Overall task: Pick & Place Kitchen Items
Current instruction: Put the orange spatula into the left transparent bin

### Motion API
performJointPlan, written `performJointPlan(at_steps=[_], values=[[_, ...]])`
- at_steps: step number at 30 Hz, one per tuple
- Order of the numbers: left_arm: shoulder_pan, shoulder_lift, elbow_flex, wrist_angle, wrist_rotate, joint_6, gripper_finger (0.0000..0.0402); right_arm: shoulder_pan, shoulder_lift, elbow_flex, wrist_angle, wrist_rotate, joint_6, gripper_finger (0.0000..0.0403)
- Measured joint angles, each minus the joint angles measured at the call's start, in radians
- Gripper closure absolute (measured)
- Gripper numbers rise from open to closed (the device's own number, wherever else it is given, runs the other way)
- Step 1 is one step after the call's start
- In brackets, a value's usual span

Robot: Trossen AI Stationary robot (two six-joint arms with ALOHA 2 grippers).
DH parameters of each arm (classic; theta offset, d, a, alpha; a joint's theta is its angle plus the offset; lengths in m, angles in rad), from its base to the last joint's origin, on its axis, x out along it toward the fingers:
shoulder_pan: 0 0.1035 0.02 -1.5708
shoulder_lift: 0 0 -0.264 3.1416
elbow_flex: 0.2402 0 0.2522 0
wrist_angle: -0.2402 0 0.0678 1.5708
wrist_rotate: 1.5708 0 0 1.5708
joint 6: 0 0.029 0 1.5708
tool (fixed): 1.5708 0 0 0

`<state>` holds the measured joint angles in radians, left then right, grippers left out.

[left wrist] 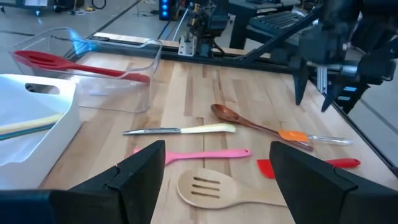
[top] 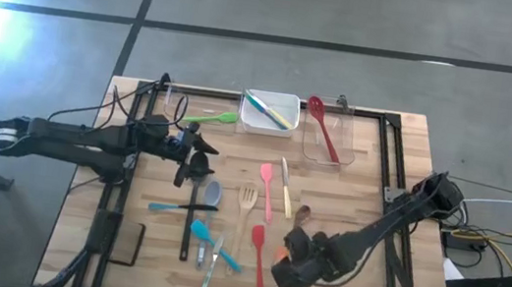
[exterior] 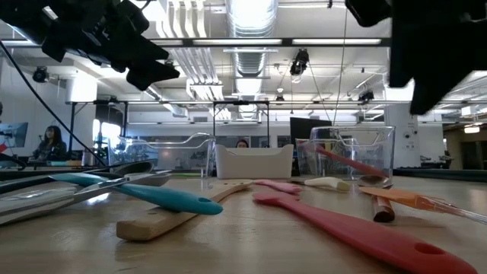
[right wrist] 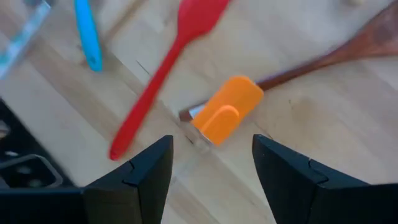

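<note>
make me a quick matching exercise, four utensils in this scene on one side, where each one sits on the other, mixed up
Utensils:
1. red slotted spatula
2. green spatula
3. orange spatula
4. wooden slotted spatula

Places:
A. under the right gripper, on the table
B. mid-table, beside the pink spatula
C. in the clear tub on the right arm's side
D. in the clear tub next to the white tub, on the left arm's side

Pairs: 1-C, 2-D, 3-A, 4-B

You see the left arm extended across the table's left half, its left gripper [top: 196,163] raised, fingers apart; the right arm reaches inward, its right gripper [right wrist: 211,163] pointed down, fingers apart, holding nothing.
</note>
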<state>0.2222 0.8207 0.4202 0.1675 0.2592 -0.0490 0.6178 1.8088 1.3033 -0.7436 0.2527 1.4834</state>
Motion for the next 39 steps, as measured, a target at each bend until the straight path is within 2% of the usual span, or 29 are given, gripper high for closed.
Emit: performJointPlan(at_steps=[8, 15, 23, 31, 39], values=[[0.000, 0.000, 0.004, 0.026, 0.000, 0.010, 0.0111, 0.015, 0.139, 0.061, 0.010, -0.029, -0.016, 0.0164], [0.000, 0.000, 0.004, 0.034, 0.000, 0.023, 0.0111, 0.015, 0.254, 0.123, 0.009, -0.136, -0.021, 0.0147], [0.000, 0.000, 0.003, 0.035, 0.000, 0.024, 0.0111, 0.015, 0.342, 0.190, -0.078, -0.133, 0.012, 0.0146], [0.000, 0.000, 0.003, 0.035, 0.000, 0.024, 0.0111, 0.012, 0.355, 0.186, -0.143, -0.039, 0.114, 0.0206], [0.000, 0.000, 0.003, 0.035, 0.000, 0.024, 0.0111, 0.003, 0.355, 0.180, -0.167, -0.029, 0.114, 0.0317]])
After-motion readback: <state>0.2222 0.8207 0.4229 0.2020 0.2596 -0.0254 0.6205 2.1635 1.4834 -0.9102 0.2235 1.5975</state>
